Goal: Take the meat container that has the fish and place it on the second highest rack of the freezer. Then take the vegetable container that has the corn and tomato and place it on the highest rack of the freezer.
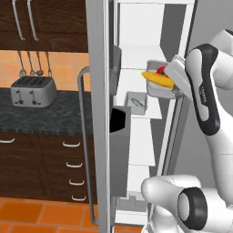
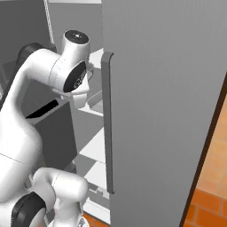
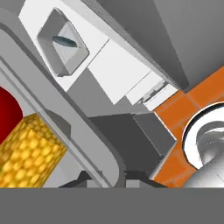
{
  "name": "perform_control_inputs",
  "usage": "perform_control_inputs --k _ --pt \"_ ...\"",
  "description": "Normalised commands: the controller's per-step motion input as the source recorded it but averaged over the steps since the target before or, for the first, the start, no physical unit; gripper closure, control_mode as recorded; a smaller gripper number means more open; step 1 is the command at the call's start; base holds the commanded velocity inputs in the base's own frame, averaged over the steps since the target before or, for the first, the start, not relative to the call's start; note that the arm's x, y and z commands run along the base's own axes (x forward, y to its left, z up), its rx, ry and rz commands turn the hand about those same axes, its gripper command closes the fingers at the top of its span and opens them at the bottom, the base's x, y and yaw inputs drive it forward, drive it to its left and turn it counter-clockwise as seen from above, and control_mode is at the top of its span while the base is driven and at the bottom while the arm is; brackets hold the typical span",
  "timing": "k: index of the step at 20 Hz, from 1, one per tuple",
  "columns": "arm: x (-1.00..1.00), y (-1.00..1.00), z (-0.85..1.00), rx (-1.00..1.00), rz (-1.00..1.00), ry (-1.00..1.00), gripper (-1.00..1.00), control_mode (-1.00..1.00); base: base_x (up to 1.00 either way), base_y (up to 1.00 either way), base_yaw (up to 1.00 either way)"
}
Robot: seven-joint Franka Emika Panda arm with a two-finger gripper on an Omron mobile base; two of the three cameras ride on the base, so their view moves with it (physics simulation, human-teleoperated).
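At the bottom of the hand view the dark two-finger gripper (image 3: 114, 177) is clenched on the rim of the shallow grey metal vegetable container (image 3: 74, 131), where the yellow corn cob (image 3: 28, 153) and red tomato (image 3: 8, 116) lie at lower left. Upper left, farther off, the deep grey meat container (image 3: 61, 43) holds the slim silvery fish (image 3: 65, 41). The left base view also shows both tubs, the vegetable container held at the opening of the tall grey freezer (image 1: 98, 91), above and right of the meat container (image 1: 135, 102), which sits on a white shelf; the right base view shows mostly freezer door.

No words, numbers or signs can be read anywhere — not on the freezer (image 1: 98, 91), not on the toaster (image 1: 33, 90), not on the vegetable container (image 1: 160, 82) — every surface is plain.
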Motion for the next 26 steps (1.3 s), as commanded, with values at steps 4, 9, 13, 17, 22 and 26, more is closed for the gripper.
perform_control_inputs --k 4,9,13,17,22,26 --pt "0.92 0.34 0.04 0.01 -0.13 -0.12 1.00 -1.00 0.00 0.00 0.00" --pt "0.55 0.08 0.57 0.00 -0.03 -0.19 1.00 -1.00 0.00 0.00 0.00" --pt "0.91 -0.07 0.14 -0.04 0.00 -0.05 1.00 -1.00 0.00 0.00 0.00" --pt "1.00 -0.29 -0.02 -0.07 0.00 0.01 1.00 -1.00 0.00 0.00 0.00" --pt "0.80 -0.22 -0.05 -0.14 0.00 0.00 1.00 -1.00 0.00 0.00 0.00" --pt "0.69 0.00 0.00 -0.15 0.00 0.01 1.00 -1.00 0.00 0.00 0.00"
